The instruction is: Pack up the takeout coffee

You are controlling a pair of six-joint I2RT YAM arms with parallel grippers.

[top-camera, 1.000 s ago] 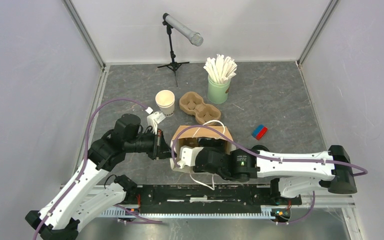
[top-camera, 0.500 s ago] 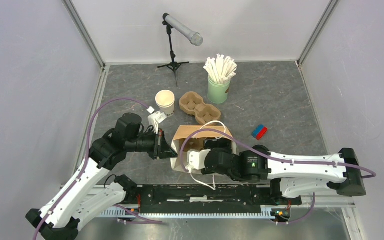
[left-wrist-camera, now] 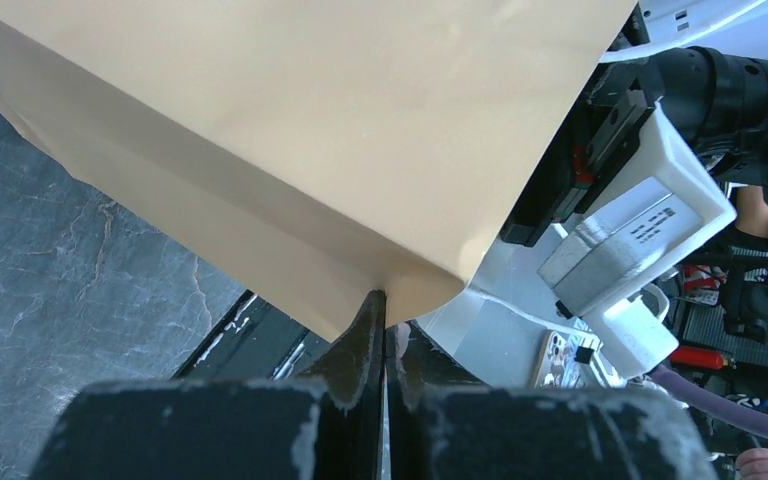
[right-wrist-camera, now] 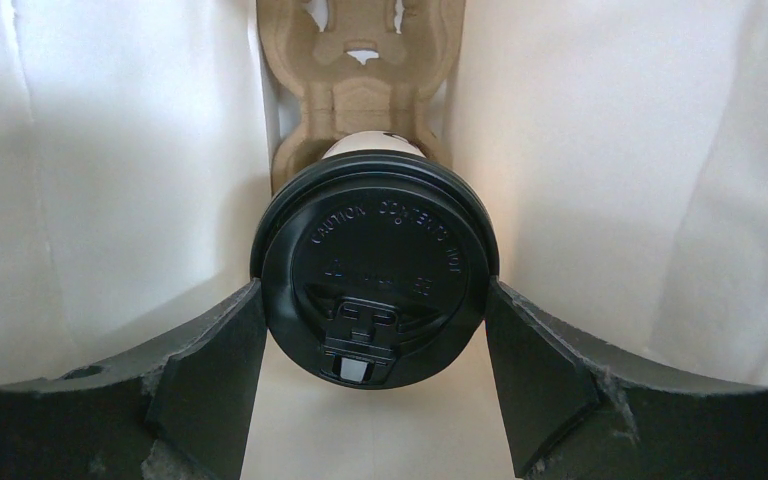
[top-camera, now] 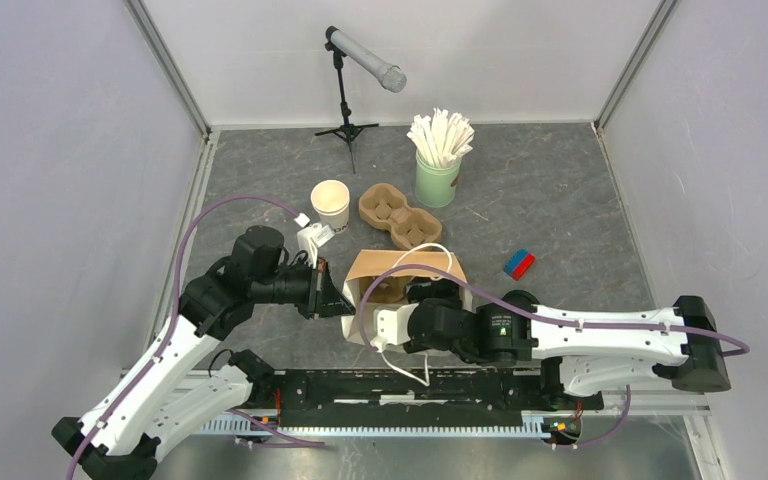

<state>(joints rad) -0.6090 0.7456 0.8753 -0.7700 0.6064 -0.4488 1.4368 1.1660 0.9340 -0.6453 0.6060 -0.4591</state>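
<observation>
Right wrist view looked into the paper bag [right-wrist-camera: 110, 180], where the coffee cup [right-wrist-camera: 375, 250] was held lid outward above the cardboard tray [right-wrist-camera: 360, 80]; the right gripper [right-wrist-camera: 373, 290] stood wide, a finger at each side of the lid, and it gripped the cup. From above, that arm had drawn back slightly in the last second, while the left gripper [left-wrist-camera: 380, 315] stayed clamped tight on the bag's corner. The cup had yet to be lowered into the tray and let go.
</observation>
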